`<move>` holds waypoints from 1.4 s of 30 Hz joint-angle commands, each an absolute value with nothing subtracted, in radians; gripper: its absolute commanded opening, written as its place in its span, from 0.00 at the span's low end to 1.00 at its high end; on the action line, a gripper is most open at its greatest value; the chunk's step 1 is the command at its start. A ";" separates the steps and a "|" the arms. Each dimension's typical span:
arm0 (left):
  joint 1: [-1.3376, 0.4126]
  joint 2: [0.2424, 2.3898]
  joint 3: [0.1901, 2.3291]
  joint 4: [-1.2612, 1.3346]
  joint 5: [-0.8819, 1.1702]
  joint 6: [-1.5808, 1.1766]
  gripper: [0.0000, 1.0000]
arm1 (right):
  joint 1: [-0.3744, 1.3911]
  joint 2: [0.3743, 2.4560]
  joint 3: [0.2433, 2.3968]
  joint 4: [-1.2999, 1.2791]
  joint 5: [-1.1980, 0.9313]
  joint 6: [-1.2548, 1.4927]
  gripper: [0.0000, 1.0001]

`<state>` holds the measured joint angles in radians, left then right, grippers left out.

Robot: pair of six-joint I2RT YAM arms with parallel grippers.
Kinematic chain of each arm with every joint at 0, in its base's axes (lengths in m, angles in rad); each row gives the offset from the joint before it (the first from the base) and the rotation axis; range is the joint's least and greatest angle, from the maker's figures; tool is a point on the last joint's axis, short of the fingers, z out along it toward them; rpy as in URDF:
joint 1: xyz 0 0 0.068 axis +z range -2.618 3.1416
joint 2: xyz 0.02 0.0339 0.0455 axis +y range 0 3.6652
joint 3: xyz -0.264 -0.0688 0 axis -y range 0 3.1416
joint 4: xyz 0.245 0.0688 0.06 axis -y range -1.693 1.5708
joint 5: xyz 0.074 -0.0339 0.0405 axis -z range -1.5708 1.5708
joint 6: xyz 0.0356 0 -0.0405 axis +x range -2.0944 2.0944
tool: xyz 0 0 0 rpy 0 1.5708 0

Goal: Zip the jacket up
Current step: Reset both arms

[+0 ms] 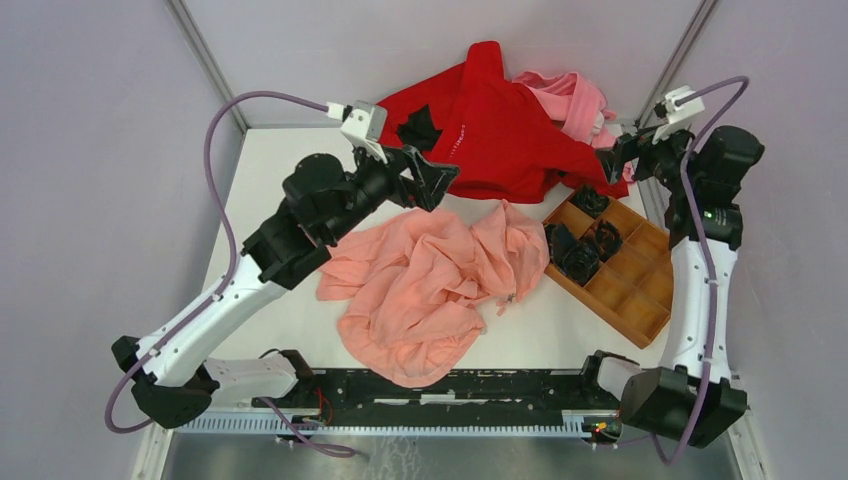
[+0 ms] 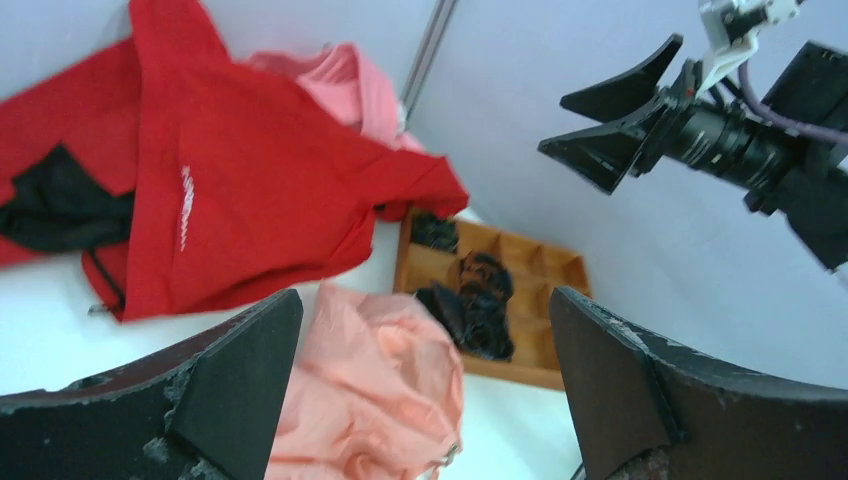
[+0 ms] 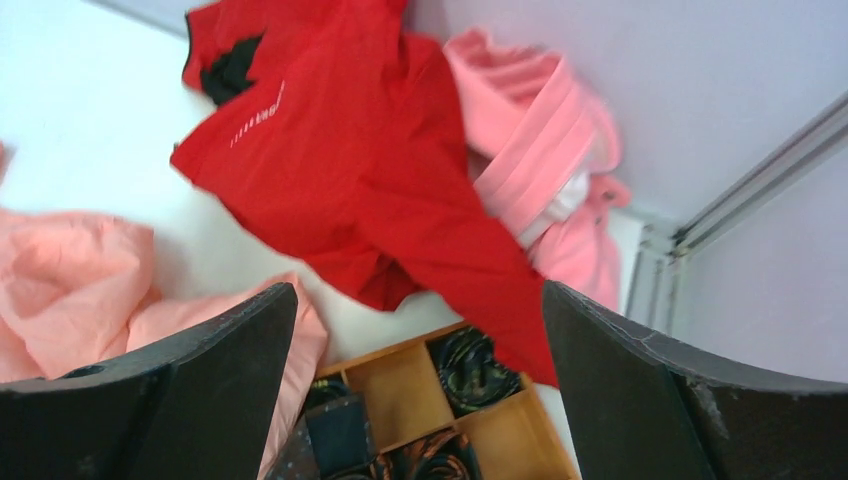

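Observation:
The salmon-pink jacket [image 1: 430, 285] lies crumpled in the middle of the white table. A small metal zipper pull [image 1: 510, 299] shows at its right edge. It also shows in the left wrist view [image 2: 370, 395] and at the left of the right wrist view [image 3: 70, 290]. My left gripper [image 1: 437, 180] is open and empty, raised above the jacket's far edge. My right gripper [image 1: 612, 158] is open and empty, raised over the back right of the table, apart from the jacket.
A bright red garment [image 1: 490, 125] with small white lettering lies at the back, a paler pink garment [image 1: 575, 100] behind it. A wooden compartment tray [image 1: 630, 285] with rolled dark ties stands right of the jacket.

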<state>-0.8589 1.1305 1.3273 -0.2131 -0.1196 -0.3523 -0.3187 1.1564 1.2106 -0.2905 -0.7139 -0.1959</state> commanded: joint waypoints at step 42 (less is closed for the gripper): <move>-0.850 1.047 1.305 -0.223 0.014 -0.333 1.00 | -0.345 0.976 1.390 -0.388 -0.457 -0.060 0.98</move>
